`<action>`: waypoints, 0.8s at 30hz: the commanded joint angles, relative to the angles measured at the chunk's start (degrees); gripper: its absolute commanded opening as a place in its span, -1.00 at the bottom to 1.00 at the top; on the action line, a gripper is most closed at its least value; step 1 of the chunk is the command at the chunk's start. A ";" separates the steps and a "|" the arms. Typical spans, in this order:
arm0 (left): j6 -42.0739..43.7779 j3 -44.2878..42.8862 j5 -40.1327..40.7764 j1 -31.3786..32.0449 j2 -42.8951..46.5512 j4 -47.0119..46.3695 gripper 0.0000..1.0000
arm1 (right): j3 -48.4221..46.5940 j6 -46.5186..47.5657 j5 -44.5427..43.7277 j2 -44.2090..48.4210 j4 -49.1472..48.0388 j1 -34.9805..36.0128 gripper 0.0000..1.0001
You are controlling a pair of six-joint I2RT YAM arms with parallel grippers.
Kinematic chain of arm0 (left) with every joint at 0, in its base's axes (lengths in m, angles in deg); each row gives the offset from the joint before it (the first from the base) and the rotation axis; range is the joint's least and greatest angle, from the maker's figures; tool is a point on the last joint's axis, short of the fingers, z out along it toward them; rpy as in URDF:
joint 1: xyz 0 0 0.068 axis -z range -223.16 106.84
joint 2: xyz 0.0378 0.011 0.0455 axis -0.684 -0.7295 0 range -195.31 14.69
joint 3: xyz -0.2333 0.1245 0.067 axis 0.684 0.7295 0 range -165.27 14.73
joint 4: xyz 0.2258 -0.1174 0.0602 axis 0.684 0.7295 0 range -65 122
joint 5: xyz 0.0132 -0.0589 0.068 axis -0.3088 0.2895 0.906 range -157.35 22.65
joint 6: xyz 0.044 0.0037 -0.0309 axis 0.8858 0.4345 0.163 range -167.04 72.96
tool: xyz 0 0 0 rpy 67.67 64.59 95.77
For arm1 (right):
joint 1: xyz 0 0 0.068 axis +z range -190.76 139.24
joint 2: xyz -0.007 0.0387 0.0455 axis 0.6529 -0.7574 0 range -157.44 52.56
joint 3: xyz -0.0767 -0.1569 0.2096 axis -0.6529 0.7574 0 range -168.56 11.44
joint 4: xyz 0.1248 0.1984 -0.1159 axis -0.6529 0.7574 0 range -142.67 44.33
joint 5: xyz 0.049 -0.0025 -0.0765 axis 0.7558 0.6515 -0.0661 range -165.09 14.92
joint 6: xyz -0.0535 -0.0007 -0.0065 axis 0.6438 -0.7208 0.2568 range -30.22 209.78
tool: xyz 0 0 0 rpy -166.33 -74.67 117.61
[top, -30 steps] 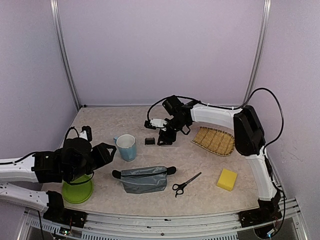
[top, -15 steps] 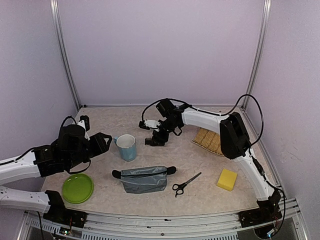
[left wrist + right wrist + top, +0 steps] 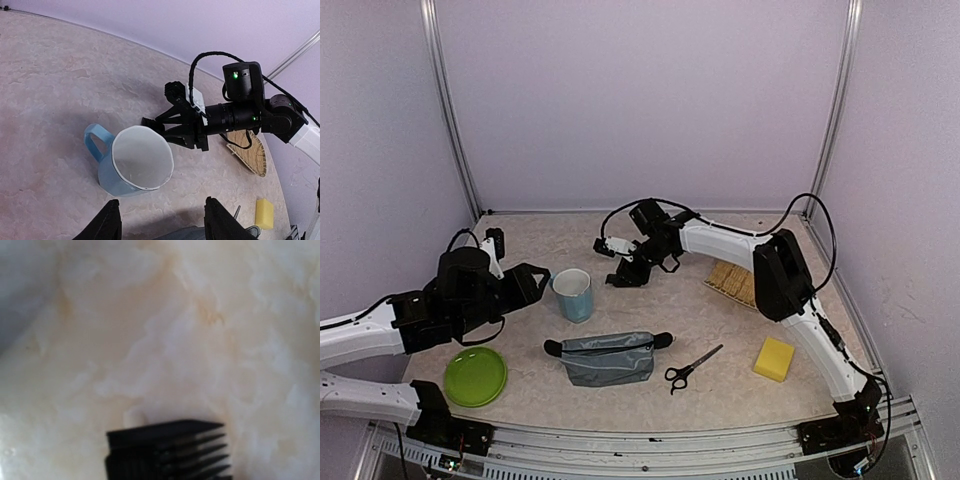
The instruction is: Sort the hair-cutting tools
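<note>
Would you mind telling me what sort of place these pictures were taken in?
Most likely a robot test booth, not a salon: plain lilac wall panels in silver metal posts enclose a beige marbled tabletop, and mixed props, a yellow sponge, a light-blue cup, black-handled scissors, lie scattered on it.

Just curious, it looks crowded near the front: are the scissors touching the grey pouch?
Apart. The top view shows a strip of bare table between the scissors and the grey pouch.
</note>
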 commanded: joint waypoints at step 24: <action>13.39 -5.17 -11.86 -0.92 -10.33 -7.67 0.11 | 40.35 -1.39 1.14 32.45 6.88 -1.22 -0.36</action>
